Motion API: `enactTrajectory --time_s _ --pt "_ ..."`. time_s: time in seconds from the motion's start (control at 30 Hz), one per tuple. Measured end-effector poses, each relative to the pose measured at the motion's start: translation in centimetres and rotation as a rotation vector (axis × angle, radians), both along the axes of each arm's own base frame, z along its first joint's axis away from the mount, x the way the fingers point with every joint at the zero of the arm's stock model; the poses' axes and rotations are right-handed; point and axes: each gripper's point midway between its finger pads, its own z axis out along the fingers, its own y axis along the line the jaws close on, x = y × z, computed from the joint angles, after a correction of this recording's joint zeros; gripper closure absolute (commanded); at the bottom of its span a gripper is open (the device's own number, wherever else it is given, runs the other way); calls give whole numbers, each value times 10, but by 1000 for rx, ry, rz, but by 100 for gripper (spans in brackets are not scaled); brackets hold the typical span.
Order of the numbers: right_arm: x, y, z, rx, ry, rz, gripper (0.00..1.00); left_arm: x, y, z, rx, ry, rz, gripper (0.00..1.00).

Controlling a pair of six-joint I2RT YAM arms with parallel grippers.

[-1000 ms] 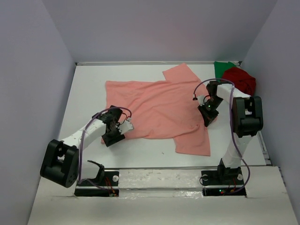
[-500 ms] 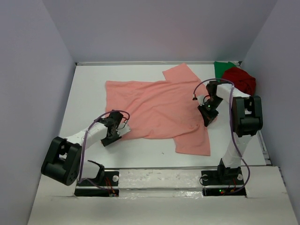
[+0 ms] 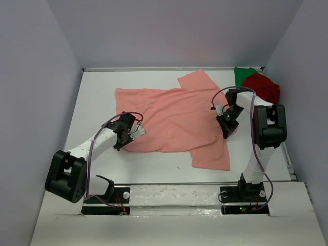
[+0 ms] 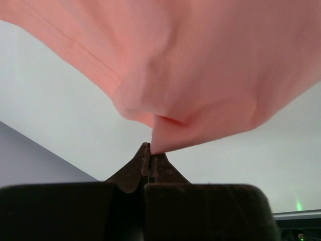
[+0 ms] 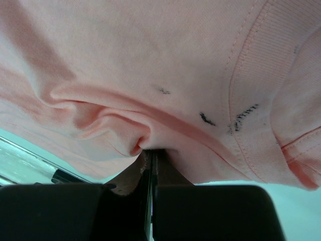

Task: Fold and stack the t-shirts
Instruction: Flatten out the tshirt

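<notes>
At about 8 o'clock on the white counter (image 3: 97,97), the left pincer (image 3: 128,132) is now closed on the near-left hem corner of the salmon-pink cloth short-sleeved t-shirt (image 3: 174,115). One second ago this pincer was standing open just beside that edge; since then it has been brought in and shut. In the left wrist view a small fold of the pink cloth (image 4: 170,75) is seen nipped between the black tips of the pincer (image 4: 149,150).

At about 3 o'clock, the right pincer (image 3: 228,127) is closed on the same shirt beside a ribbed band (image 5: 251,85), as it was before.

The shirt is lying spread in the middle of the counter and is not yet folded. With both ends gripped, it is judged that the first fold can be started.

Farther, at 1 o'clock in the far corner, the crumpled dark red t-shirt (image 3: 264,87) is lying against the green t-shirt (image 3: 243,75); neither is touched.
</notes>
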Motion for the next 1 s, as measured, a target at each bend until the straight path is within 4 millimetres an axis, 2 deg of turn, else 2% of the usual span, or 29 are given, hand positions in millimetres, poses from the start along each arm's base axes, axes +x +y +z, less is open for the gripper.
enactTrajectory --time_s 0.17,0.3,0.5,0.87,1.0 --pt "1 0 1 1 -8 0 100 23 -9 27 -29 -82 5 100" --pt "6 1 11 4 -45 -1 100 31 -9 40 -30 -127 15 100" --pt "10 1 23 5 -91 0 100 32 -7 42 -19 -133 28 100" --pt "11 1 24 6 -93 -3 100 39 -4 42 4 -172 45 100" --pt "12 1 25 5 -97 -3 100 45 -4 32 25 -156 48 100"
